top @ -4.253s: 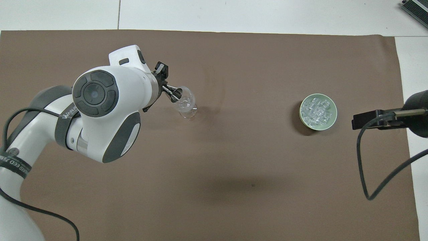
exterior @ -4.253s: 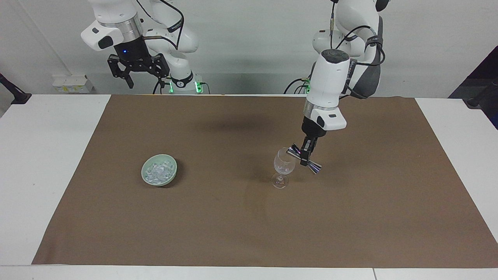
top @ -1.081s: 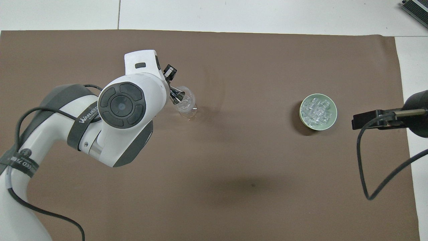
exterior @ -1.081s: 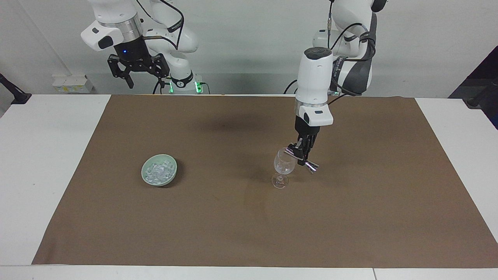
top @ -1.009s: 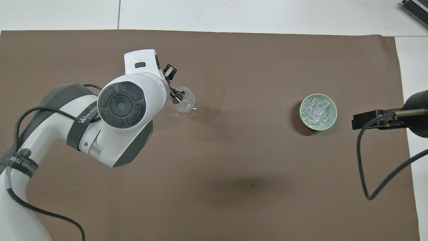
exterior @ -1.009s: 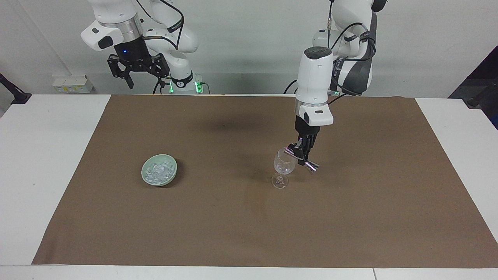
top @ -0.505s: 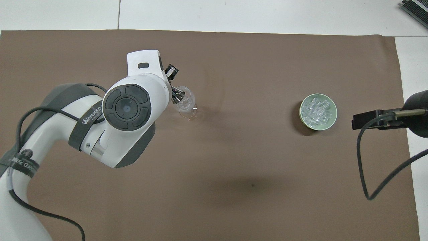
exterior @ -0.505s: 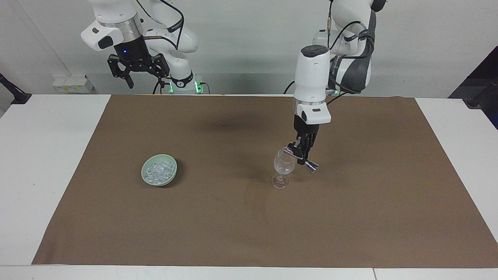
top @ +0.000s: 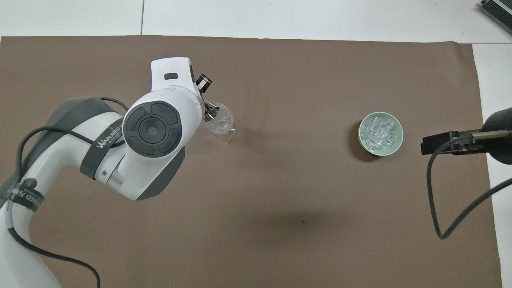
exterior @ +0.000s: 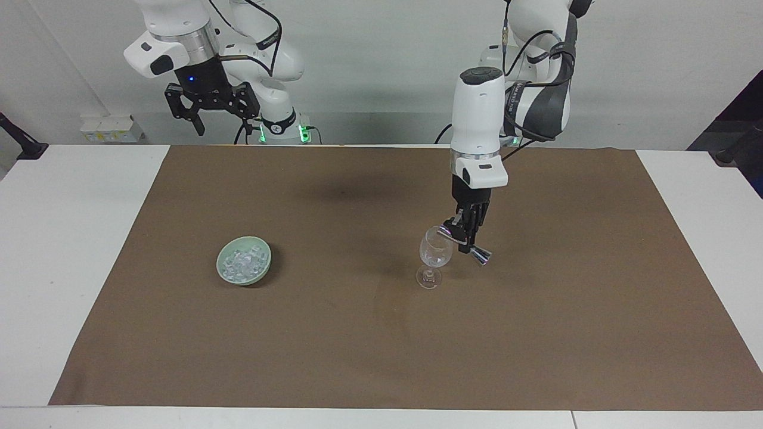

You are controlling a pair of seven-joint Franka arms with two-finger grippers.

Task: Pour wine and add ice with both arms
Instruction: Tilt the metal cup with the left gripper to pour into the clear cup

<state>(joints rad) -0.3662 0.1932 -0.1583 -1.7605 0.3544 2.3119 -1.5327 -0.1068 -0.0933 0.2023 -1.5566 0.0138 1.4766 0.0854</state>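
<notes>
The left end effector (exterior: 466,237) hung over the brown mat (exterior: 381,333), its fingers clamped on the waist of a shiny metal jigger (exterior: 464,243). The jigger was tipped over, one mouth resting at the rim of the stemmed wine glass (exterior: 434,255) and the other end pointing down toward the left arm's end of the counter (exterior: 71,250). In the overhead view the jigger's mouth (top: 211,112) lay over the glass (top: 223,127), with the left arm's wrist covering most of the end effector. The glass stood upright on the mat.

The ice (exterior: 242,262) lay heaped in a pale green bowl (exterior: 229,275) on the mat, well apart from the glass, toward the right arm's end of the counter.

The right arm waited with its end effector (exterior: 210,108) raised over its own end of the mat, fingers spread wide and holding nothing.
</notes>
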